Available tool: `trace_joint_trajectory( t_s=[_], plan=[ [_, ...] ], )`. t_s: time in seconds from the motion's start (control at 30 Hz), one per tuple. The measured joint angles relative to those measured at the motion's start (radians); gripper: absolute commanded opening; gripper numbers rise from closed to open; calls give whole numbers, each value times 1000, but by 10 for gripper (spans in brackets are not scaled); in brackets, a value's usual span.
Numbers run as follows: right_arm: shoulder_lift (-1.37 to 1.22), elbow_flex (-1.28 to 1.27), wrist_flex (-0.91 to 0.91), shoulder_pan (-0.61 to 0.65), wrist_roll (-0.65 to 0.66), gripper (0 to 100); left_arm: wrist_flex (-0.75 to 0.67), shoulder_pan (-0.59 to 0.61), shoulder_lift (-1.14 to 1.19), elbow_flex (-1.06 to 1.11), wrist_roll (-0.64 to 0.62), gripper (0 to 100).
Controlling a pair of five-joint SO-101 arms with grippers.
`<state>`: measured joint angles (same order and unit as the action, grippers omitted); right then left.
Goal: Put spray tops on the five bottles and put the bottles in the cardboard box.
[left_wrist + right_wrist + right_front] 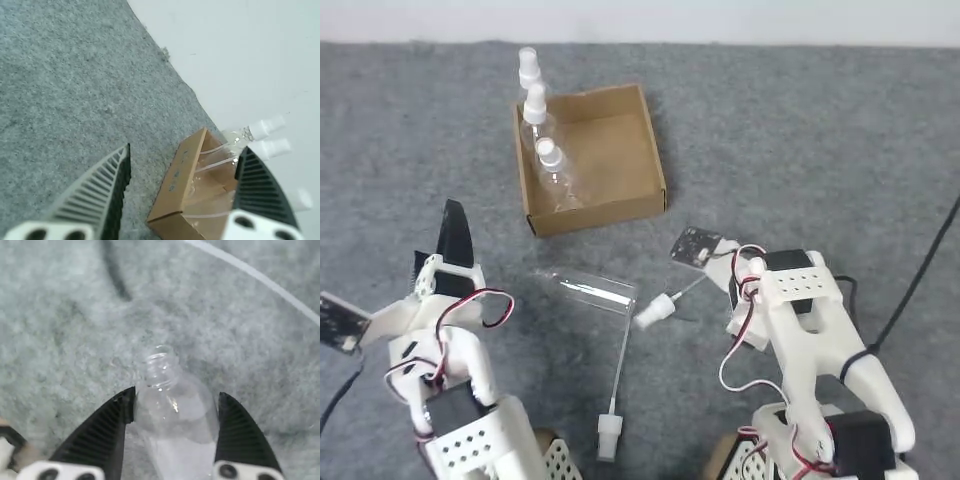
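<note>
You are having one box (600, 212) here. Three topped bottles (555, 175) are leaning in a row along the left wall inside the box, with their white tops pointing to its far side. The farthest one is sticking out over the far rim. One lying bottle (592, 290), clear and without a top, is resting on the carpet (800, 130) just in front of the box. With the open bottle (172, 420) in your right arm, that is making five bottles together.

Two spray tops are lying loose. The near top (655, 312) is lying beside one end of the lying bottle, a little farther from the box. The far top (609, 437) is lying well apart from the box, and its long thin tube is pointing back toward the box.

Your right gripper (176, 392) is clenching the open bottle. Both black fingers are pressing on its shoulders, and the bare neck is sticking out between them above the carpet. Your left gripper (186, 149) is spread wide and is grasping nothing. It is hanging in front of the box, off to its left, and facing it.
</note>
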<state>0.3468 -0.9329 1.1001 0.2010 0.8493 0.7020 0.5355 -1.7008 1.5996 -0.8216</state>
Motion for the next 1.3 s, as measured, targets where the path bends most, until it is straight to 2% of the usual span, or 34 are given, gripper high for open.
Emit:
trace_joint_trajectory(
  t_s=[0.13,0.53,0.83,1.1,1.3],
  plan=[
    [0,15,0,0,-103,157,0,0,0,0,0,317],
    [0,143,3,0,-292,127,0,0,0,0,0,317],
    [0,322,166,0,-442,128,0,0,0,0,0,317],
    [0,448,270,0,-531,128,0,0,0,0,0,317],
    [87,454,284,11,-540,128,0,0,0,0,0,317]
  ],
)
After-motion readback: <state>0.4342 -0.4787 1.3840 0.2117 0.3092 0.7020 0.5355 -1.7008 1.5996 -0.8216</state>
